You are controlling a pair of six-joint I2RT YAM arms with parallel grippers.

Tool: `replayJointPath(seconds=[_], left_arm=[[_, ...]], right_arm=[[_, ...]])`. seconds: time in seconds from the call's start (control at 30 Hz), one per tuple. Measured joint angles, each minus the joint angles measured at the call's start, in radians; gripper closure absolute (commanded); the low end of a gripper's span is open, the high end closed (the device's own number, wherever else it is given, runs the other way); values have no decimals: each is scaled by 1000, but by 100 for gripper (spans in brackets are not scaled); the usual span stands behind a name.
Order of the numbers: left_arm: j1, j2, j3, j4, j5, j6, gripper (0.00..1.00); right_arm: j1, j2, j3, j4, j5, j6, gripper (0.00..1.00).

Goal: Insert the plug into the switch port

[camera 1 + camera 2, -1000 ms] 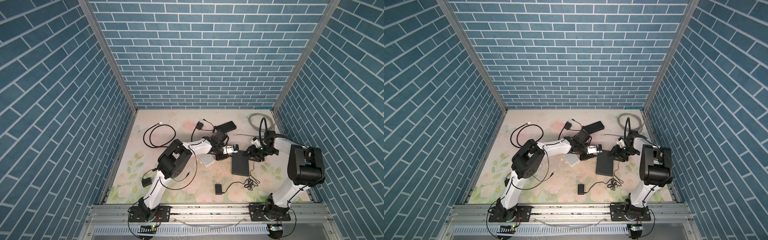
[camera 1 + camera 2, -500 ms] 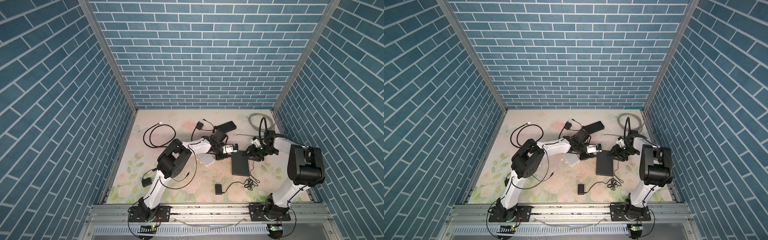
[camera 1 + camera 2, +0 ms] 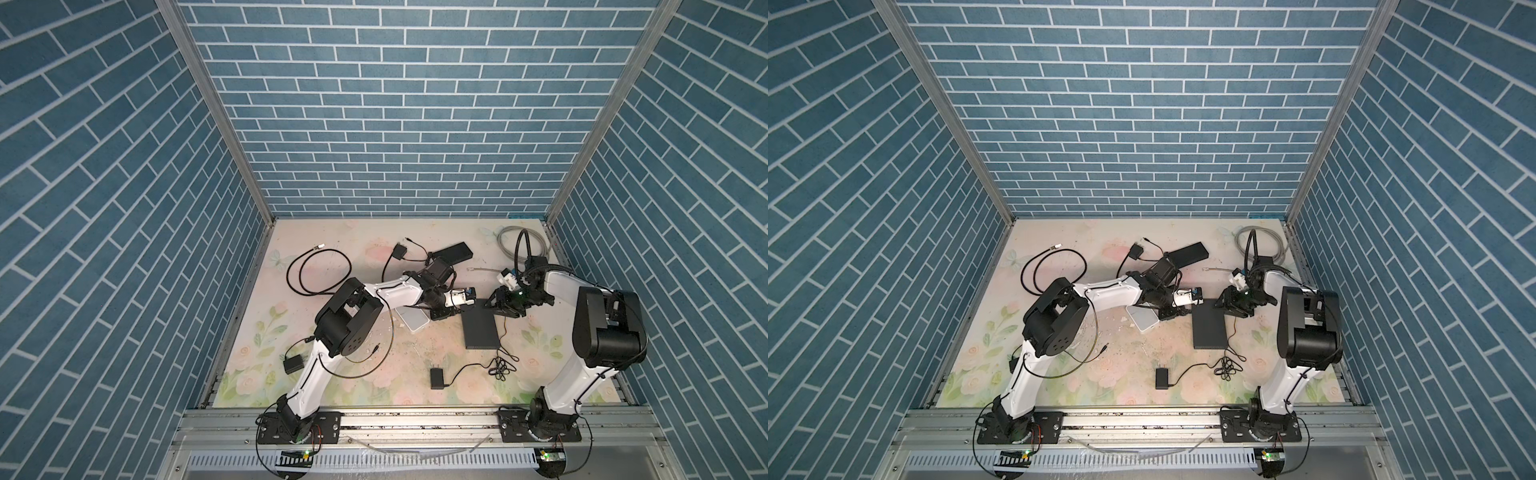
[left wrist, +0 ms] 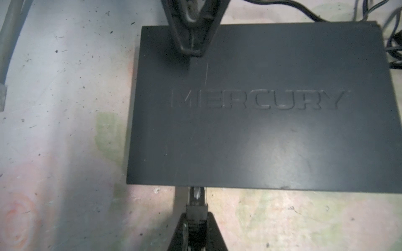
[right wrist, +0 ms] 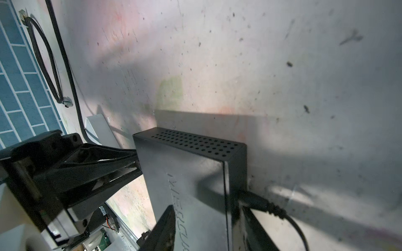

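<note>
The switch is a flat dark grey box marked MERCURY lying on the floral mat. My left gripper is shut on the black plug. The plug's clear tip meets the switch's port side, and the port itself is hidden under the top edge. My right gripper stands astride the opposite rear edge, jaws apart. One of its fingers lies over the top face and the other stands beside the back face.
A black power lead enters the switch's back and runs to an adapter. A white box lies under the left arm. A grey cable coil, a black cable loop and another black box lie further back.
</note>
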Motion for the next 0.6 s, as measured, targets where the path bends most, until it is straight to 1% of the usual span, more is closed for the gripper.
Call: replayJointPath(seconds=[0.23, 0.47, 0.5, 0.53, 0.6], left_arm=[[-2, 32, 45, 5, -33, -42, 97], [-2, 43, 46, 46, -28, -69, 97], [-2, 44, 47, 49, -28, -69, 95], [-2, 45, 49, 49, -27, -69, 89], [-2, 50, 57, 49, -28, -68, 83]], right_arm=[[0, 0, 0, 32, 3, 1, 53], [0, 0, 0, 48, 27, 0, 54], [0, 0, 0, 48, 31, 0, 53], [0, 0, 0, 48, 36, 0, 53], [0, 0, 0, 47, 49, 3, 51]])
